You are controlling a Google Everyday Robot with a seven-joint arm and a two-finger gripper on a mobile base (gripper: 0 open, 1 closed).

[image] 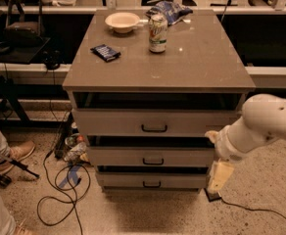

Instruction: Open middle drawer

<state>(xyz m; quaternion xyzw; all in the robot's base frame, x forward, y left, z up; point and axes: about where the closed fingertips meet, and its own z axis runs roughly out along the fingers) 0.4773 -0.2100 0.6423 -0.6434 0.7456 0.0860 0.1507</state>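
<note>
Gripper hangs low off the cabinet's right front corner, at the end of the white arm, pointing floorward. I cannot tell how far the jaws are parted, and I see nothing in them. The middle drawer lies to the left of the jaws and about level with them, its front looking not yet drawn out. Its black loop handle is well left of the jaws, at the centre of the front. The top drawer is up and left of the jaws, the bottom drawer left and slightly below, so the handles stack closely and a wrong pick is easy. My advice: bring the jaws across to face the front squarely, centre them on the middle loop, bite the bar fully, then pull straight out without lifting. A soda can stands far above the jaws on the tabletop; a jerky pull could rock it.
</note>
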